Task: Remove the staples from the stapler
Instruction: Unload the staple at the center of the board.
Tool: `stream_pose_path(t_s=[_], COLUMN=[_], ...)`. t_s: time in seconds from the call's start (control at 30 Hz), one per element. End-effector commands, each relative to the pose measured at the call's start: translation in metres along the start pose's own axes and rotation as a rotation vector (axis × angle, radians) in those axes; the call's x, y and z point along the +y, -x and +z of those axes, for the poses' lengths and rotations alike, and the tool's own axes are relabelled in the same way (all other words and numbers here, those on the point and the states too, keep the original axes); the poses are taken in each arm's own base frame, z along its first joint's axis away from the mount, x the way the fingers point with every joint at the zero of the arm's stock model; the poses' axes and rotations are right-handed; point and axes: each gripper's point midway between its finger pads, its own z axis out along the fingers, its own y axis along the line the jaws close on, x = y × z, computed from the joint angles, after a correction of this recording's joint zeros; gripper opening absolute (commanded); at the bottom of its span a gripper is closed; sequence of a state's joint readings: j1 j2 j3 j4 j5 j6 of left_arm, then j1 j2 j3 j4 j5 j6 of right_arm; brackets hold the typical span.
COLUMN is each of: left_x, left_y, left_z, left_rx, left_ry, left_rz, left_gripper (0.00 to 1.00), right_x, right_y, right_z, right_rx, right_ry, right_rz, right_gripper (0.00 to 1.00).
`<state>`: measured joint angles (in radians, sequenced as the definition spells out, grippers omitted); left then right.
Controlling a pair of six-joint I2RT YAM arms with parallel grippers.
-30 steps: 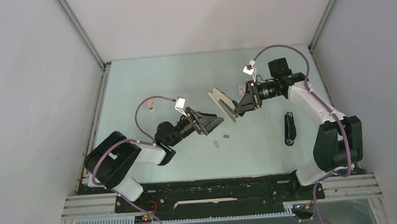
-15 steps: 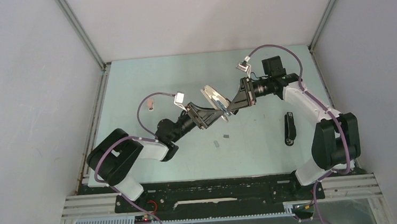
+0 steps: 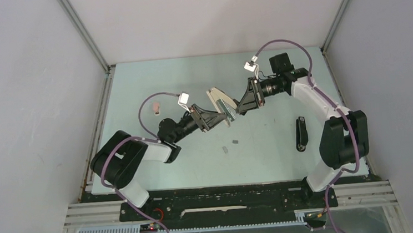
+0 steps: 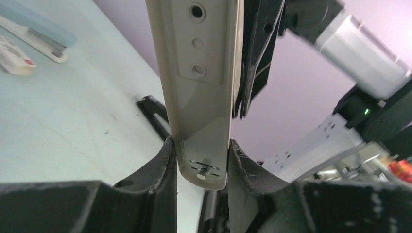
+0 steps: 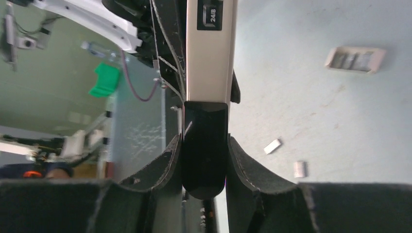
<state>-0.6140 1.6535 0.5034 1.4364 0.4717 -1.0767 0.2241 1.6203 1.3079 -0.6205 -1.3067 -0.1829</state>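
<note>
- The beige stapler point(image 3: 220, 104) hangs tilted in the air over the middle of the table point(image 3: 274, 161), caught between the two arms.
- The left gripper point(image 4: 200, 162) reaches in from the near left. Its two fingers point(image 4: 163, 170) press on either side of the stapler's pale rounded end, closed in with only that end's width between them.
- The right gripper point(image 5: 204, 162) reaches in from the far right and is clamped narrowly on the stapler's black end, with a finger tight against each side.
- The staples point(image 3: 234, 142) lie loose on the table as two short grey strips, close together but not touching. They sit just near of the held stapler, and neither gripper touches them.
- Whether any strip sits inside the held stapler cannot be told.
- A black stapler point(image 3: 301, 134) lies flat on the table to the right, well apart from both grippers.
- A small pinkish object point(image 3: 157, 107) rests on the table to the left, beside the left arm.
</note>
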Motion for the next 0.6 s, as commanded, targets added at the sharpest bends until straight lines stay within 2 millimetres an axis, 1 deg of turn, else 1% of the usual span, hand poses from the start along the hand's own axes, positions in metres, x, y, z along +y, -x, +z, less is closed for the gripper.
stream_pose_path(t_s=[0.0,0.07,0.13,0.2,0.27,0.33,0.37,0.43,0.53,0.57], left_x=[-0.017,-0.005,0.017,0.047,0.072,0.09,0.095,0.105,0.111,0.113], left_y=[0.016,0.018,0.016,0.012,0.011,0.015,0.019,0.021,0.028,0.029], left_z=[-0.023,-0.03,-0.033,-0.037,-0.042,-0.048,-0.05,-0.059,-0.066,-0.068], left_rx=[0.036,0.055,0.11,0.189,0.265,0.326,0.352,0.413,0.481,0.504], left_ry=[-0.11,-0.073,0.003,0.116,0.226,0.321,0.354,0.412,0.466,0.481], left_rz=[0.257,0.348,0.423,0.494,0.566,0.636,0.678,0.738,0.828,0.854], left_gripper=[0.0,0.0,0.0,0.0,0.0,0.0,0.0,0.0,0.0,0.0], right_x=[-0.007,-0.019,-0.035,-0.049,-0.062,-0.076,-0.082,-0.091,-0.104,-0.109], right_y=[-0.01,-0.015,-0.017,-0.017,-0.018,-0.018,-0.019,-0.019,-0.023,-0.027], right_z=[-0.004,-0.003,-0.003,-0.002,-0.001,0.0,0.0,0.002,0.005,0.007], right_rx=[0.138,0.179,0.215,0.252,0.294,0.336,0.354,0.375,0.397,0.412], right_ry=[-0.036,-0.061,-0.095,-0.126,-0.155,-0.184,-0.193,-0.197,-0.201,-0.204], right_rz=[-0.26,-0.324,-0.41,-0.497,-0.592,-0.693,-0.737,-0.824,-0.912,-0.927], right_gripper=[0.0,0.0,0.0,0.0,0.0,0.0,0.0,0.0,0.0,0.0])
